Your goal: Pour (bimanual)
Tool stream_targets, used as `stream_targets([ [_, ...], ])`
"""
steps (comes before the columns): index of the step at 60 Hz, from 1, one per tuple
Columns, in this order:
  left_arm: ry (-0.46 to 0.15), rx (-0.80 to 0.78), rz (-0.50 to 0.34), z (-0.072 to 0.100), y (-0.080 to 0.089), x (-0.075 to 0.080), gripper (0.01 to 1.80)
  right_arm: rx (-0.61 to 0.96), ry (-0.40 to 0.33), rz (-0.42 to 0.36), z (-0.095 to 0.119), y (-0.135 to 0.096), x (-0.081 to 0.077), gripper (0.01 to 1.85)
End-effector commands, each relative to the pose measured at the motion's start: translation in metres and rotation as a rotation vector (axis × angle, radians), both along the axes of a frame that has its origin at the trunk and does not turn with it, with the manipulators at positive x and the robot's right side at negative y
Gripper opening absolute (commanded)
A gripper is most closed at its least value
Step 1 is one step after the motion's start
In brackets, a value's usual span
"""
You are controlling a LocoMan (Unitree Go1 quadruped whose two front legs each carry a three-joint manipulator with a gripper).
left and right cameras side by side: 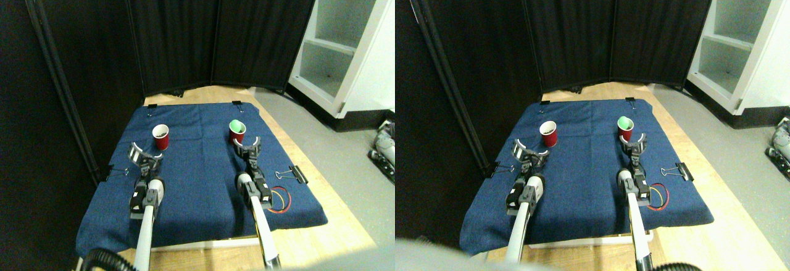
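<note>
Far left, a dark curtain walls off that side, tight against the blue cloth and its left edge. Next, the left gripper, jaws spread wide, just short of the red cup, which stands upright with open cloth all round it. Across the middle, bare blue between the two arms, plenty of room. Then the right gripper, jaws apart, right up at the green-lined cup; contact is hard to judge from here, and the cup's base is hidden behind the jaws. What either cup holds can't be made out. Right edge: a binder clip on the cloth, wooden board beyond, white shelf cut off by the frame.
</note>
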State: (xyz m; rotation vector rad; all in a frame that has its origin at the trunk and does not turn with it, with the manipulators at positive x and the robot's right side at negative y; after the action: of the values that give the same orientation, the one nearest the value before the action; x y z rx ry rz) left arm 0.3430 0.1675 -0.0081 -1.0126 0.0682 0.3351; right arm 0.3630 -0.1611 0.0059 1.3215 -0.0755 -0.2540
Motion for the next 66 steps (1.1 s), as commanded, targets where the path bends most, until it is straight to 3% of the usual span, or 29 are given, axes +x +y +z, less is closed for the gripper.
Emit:
stream_targets([
  [1,-0.031,-0.048,0.010,0.004,-0.001,0.005,1.12,0.007,0.008,0.018,-0.002,0.001,0.004,0.73],
  [5,-0.045,-0.109,0.044,0.001,-0.004,0.008,1.05,0.007,0.020,0.036,-0.003,0.003,0.005,0.77],
  [36,-0.044,-0.211,0.018,-0.002,-0.017,0.023,0.93,0.031,0.018,0.081,-0.002,0.008,0.010,0.80],
  [58,0.014,-0.329,-0.020,-0.002,-0.028,0.039,1.03,0.038,0.023,0.040,-0.005,0.011,0.016,0.83],
  [66,0.022,-0.343,-0.029,-0.005,-0.031,0.042,0.99,0.102,0.024,0.027,-0.006,0.012,0.018,0.81],
])
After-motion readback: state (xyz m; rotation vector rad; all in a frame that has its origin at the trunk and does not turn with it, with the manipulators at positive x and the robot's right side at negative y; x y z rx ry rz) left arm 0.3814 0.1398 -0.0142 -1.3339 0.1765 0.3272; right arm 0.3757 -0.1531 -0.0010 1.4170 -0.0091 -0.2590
